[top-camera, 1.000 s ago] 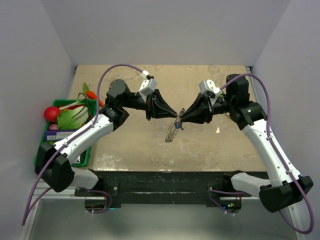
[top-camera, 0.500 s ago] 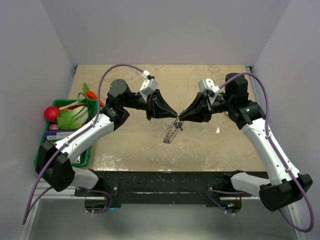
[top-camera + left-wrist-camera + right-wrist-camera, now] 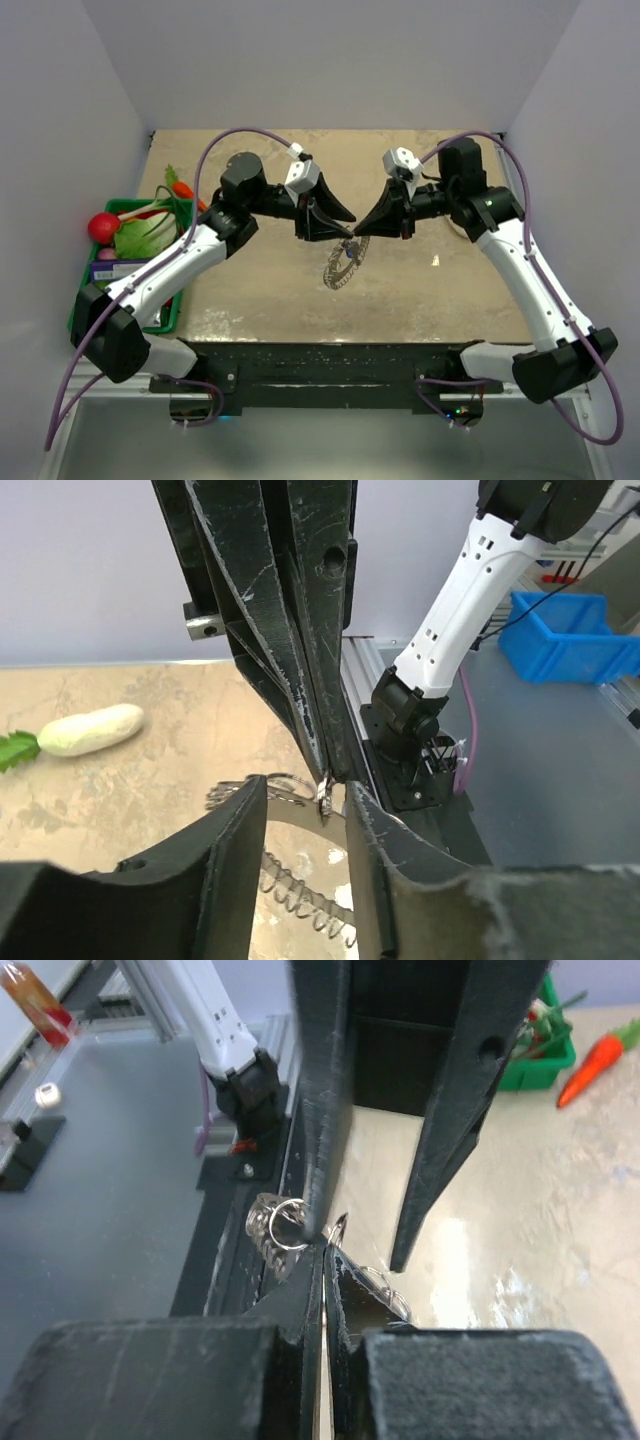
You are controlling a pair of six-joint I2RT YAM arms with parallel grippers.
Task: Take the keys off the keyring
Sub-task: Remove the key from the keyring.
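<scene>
Beige worktop (image 3: 430, 290), white walls around. Left gripper (image 3: 340, 227) – fingers spread, flanking the other's tips. Right gripper (image 3: 359, 232) – fingers pressed together, pinching top edge of keyring (image 3: 342, 268); grey loop just below tips, mid-worktop.

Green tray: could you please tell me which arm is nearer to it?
Left. The left arm passes right along the green tray's right edge; the right arm stands far to its right, across the table.
</scene>
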